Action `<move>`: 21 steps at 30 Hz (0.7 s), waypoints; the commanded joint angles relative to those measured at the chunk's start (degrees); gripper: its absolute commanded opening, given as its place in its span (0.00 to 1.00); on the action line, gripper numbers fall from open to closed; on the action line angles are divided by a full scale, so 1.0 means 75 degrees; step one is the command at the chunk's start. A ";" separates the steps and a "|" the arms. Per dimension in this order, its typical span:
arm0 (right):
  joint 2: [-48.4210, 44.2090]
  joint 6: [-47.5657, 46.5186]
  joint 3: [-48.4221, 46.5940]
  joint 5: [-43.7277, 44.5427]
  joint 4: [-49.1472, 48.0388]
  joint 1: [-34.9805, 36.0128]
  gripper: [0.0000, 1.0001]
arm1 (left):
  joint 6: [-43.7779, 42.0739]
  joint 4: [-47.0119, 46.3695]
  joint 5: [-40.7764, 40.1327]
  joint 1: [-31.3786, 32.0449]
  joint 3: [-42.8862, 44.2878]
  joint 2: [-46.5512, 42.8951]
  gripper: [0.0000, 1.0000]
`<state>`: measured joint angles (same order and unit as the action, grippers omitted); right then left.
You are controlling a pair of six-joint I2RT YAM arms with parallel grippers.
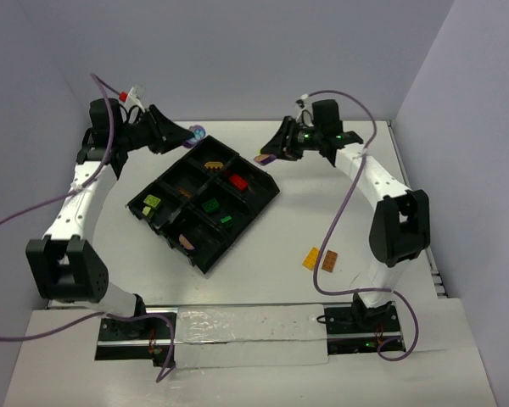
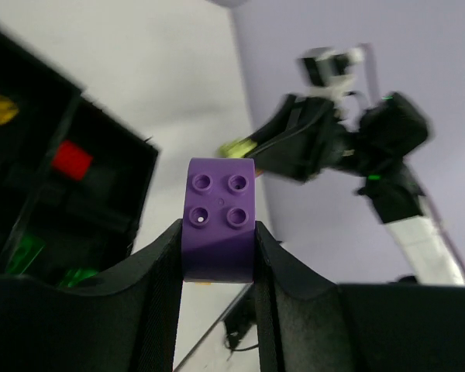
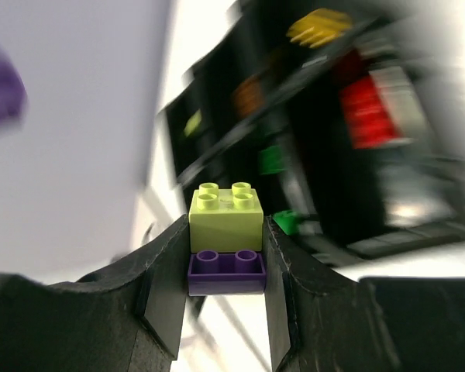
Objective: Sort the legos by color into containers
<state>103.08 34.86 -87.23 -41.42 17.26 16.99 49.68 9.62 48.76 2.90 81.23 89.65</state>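
My left gripper (image 1: pixel 185 136) is shut on a purple lego (image 2: pixel 219 217) with a rounded top, held in the air just past the far corner of the black divided tray (image 1: pixel 263 202). My right gripper (image 1: pixel 270 153) is shut on a lime lego (image 3: pixel 226 211) stacked on a purple lego (image 3: pixel 226 272), held above the table to the right of the tray's far end. The tray holds a yellow piece (image 1: pixel 214 163), a red brick (image 1: pixel 237 181), green bricks (image 1: pixel 210 204), a lime brick (image 1: pixel 151 203) and a brown piece (image 1: pixel 186 242).
An orange-yellow brick (image 1: pixel 310 258) and a brown brick (image 1: pixel 330 261) lie on the white table (image 1: pixel 280 280) at the near right. Grey walls enclose the table at the back and sides. Purple cables trail from both arms.
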 commanded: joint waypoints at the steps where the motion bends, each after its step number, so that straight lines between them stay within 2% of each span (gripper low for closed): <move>1: -0.1165 -0.0319 0.0254 0.2137 0.0575 -0.0527 0.00 | -0.2010 0.3763 -0.2142 0.0037 -0.0720 -0.1271 0.00; 5: -0.1252 -0.0476 0.0181 0.2698 0.0768 -0.0683 0.00 | -0.2428 0.4857 -0.3500 0.0316 -0.1549 -0.2028 0.00; 8: -0.1127 -0.0465 0.0006 0.2706 0.0834 -0.0691 0.00 | -0.2417 0.5122 -0.4174 0.0701 -0.2443 -0.2526 0.00; 12: -0.1029 -0.0324 0.0015 0.2582 0.0732 -0.0693 0.00 | -0.2323 0.4918 -0.4695 0.1100 -0.3035 -0.2833 0.00; 16: -0.0978 -0.0347 -0.0081 0.2619 0.0698 -0.0683 0.00 | -0.2331 0.4983 -0.5342 0.1745 -0.3309 -0.2426 0.00; 21: -0.1019 -0.0317 -0.0078 0.2640 0.0670 -0.0683 0.00 | -0.2255 0.4798 -0.5529 0.1886 -0.3590 -0.2583 0.00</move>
<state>96.03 32.73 -85.80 -22.64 23.28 11.49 33.26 46.61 11.63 16.52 55.20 71.30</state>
